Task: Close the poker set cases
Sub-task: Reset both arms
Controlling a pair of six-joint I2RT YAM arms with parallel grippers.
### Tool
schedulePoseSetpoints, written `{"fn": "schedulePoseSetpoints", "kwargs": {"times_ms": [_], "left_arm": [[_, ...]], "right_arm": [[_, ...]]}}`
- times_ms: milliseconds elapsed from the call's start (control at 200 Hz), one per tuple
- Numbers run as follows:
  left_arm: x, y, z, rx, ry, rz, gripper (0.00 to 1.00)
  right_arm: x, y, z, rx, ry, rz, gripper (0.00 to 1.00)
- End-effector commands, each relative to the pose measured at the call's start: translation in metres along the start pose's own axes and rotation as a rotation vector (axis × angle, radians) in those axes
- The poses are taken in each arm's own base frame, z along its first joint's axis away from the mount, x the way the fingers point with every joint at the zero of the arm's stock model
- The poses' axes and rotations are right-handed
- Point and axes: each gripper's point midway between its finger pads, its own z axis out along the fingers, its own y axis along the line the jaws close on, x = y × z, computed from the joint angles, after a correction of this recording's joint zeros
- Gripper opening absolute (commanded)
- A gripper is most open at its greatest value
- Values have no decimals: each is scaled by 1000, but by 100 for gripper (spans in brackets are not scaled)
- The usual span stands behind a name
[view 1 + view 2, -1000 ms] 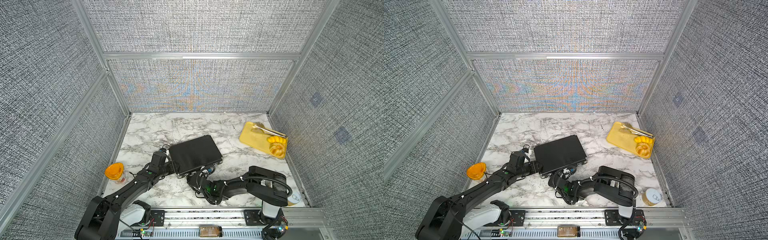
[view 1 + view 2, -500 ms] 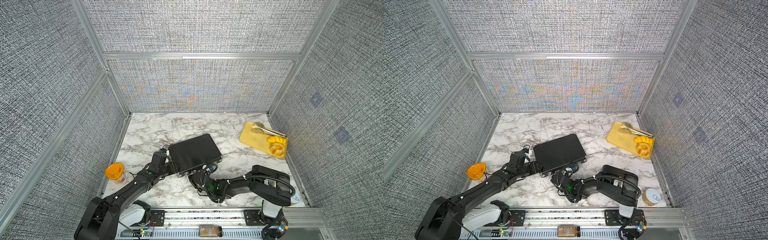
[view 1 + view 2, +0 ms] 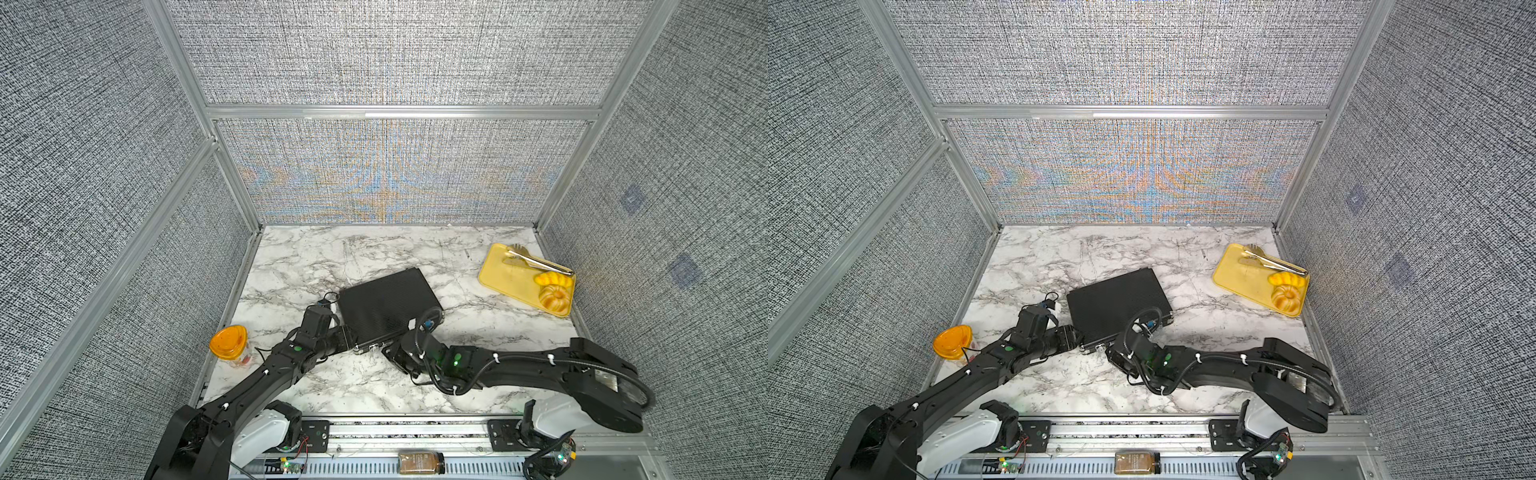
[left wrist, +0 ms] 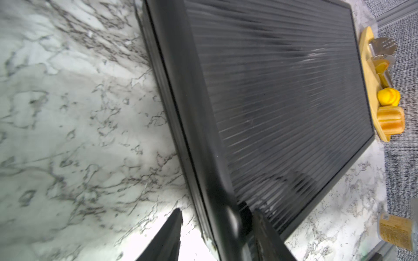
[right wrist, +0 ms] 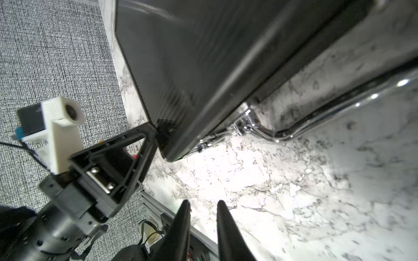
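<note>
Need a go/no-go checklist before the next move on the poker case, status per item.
1. Lid of the poker case down flat: ok.
2. Fastening of the front latch: cannot tell, too small.
3. Is the left gripper clear of the case: not ok, jaws open astride its corner edge.
4. Is the right gripper empty and off the case: ok, jaws slightly open.
5. Is the handle free of both grippers: ok.
6. Is the yellow tray clear of the arms: ok.

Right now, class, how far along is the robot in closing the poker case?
Done: the poker case lies flat, lid down. In hand: the left gripper straddles its front corner, jaws apart; the right gripper hovers empty near the handle. Left: the front latch may need fastening; its state is unclear.
</note>
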Motion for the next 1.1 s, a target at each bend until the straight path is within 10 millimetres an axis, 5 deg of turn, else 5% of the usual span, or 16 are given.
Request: {"fn": "schedulePoseSetpoints", "kwargs": {"times_ms": [0, 410, 780, 1095], "left_arm": [[9, 21, -8, -117, 35, 25, 56], [-72, 8, -58, -204, -322, 168, 72], [-103, 18, -61, -327, -395, 267, 85], [-145, 39, -77, -404, -574, 310, 86]], "right_arm": [[-14, -24, -20, 176, 9, -204, 29], [-122, -11, -75, 243, -136, -416, 51], [-198, -31, -115, 318, -269, -515, 72], [-256, -57, -148, 401, -425, -601, 94]]}}
